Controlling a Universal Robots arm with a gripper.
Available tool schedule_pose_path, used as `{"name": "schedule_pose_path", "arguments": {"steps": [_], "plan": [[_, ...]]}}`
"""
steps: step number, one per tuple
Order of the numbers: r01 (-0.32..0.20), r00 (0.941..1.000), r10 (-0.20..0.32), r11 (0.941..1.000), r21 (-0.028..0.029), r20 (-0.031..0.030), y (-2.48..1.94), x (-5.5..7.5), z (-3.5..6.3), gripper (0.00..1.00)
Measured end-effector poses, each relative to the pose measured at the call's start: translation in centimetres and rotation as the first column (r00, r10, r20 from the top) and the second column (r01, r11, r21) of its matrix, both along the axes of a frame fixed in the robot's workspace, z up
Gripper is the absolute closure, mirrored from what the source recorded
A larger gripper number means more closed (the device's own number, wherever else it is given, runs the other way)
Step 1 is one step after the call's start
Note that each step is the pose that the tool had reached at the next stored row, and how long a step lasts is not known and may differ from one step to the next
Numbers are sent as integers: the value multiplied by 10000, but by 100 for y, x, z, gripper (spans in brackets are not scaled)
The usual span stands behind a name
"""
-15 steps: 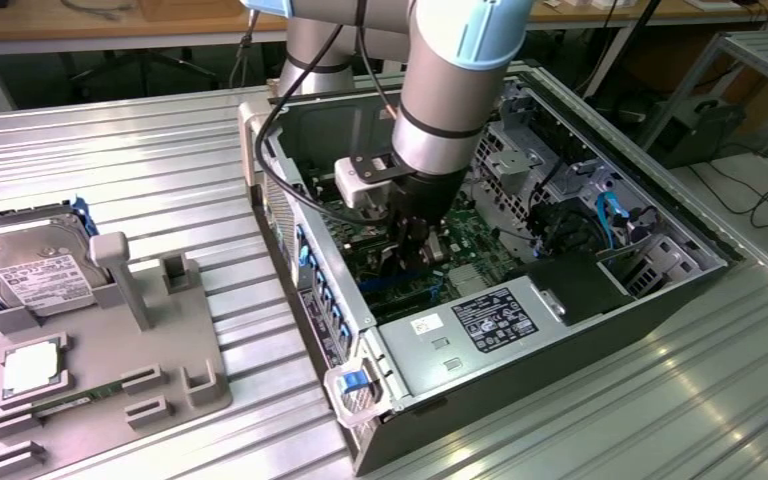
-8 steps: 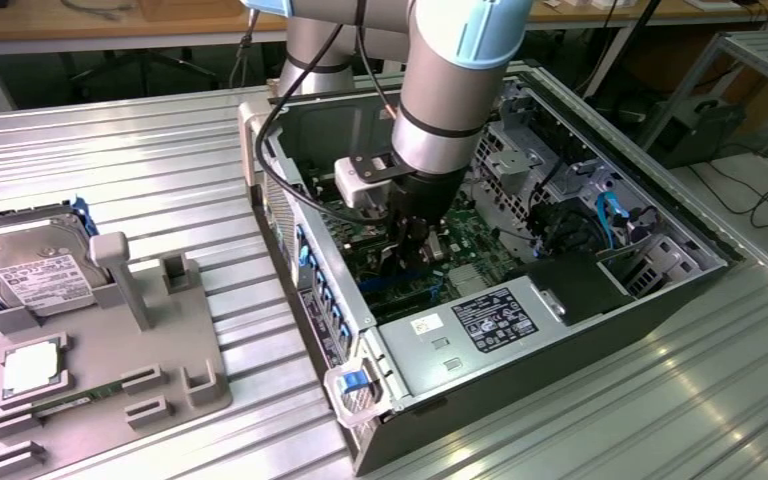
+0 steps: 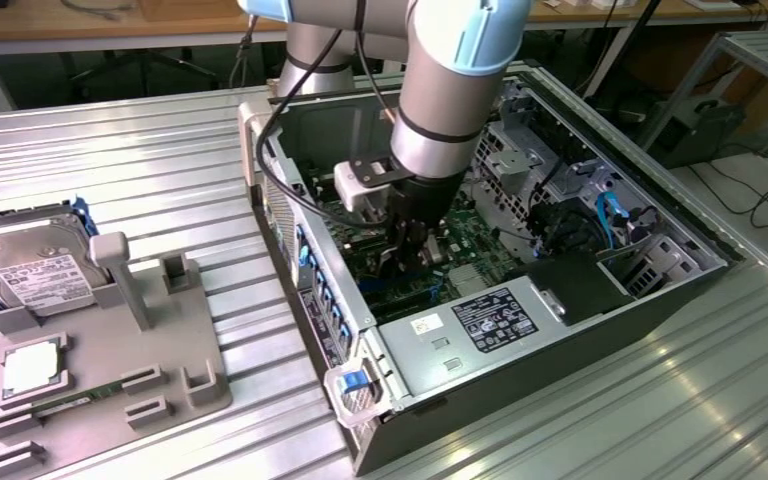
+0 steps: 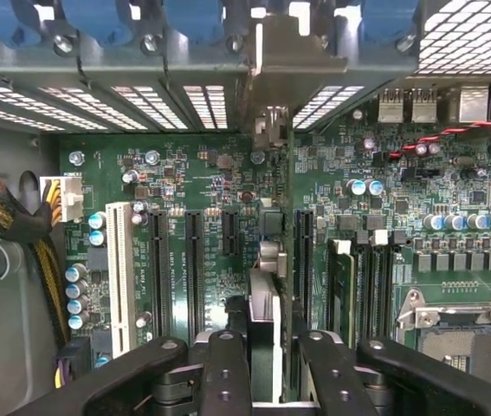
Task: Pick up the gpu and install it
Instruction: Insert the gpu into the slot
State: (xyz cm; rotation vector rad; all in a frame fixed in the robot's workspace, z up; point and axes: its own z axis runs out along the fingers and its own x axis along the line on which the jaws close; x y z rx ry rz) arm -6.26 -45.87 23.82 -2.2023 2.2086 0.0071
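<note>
My gripper (image 3: pixel 408 250) reaches down inside the open computer case (image 3: pixel 297 290), over the green motherboard (image 4: pixel 184 173). In the wrist view my gripper (image 4: pixel 273 381) is shut on the gpu (image 4: pixel 267 312), which I see edge-on between the two black fingers (image 4: pixel 228 373). The card stands upright over the motherboard, in line with a black expansion slot (image 4: pixel 301 251). Its silver bracket (image 4: pixel 267 78) sits against the case's rear slot openings. I cannot tell whether the card's edge sits in the slot.
A grey holder (image 3: pixel 131 340) at the exterior view's left carries a silver hard drive (image 3: pixel 37 275) and a processor (image 3: pixel 31 365). Inside the case are a power supply (image 3: pixel 491 320), a CPU socket (image 4: pixel 461 338), a memory stick (image 4: pixel 340 286), yellow-black cables (image 4: pixel 20 225) and blue clips (image 4: pixel 98 17).
</note>
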Motion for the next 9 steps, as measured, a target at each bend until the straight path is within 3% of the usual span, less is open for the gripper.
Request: {"name": "schedule_pose_path", "arguments": {"steps": [9], "plan": [[0, 10000, 0, 10000, -1, 0, 0, 0, -37, 73]]}}
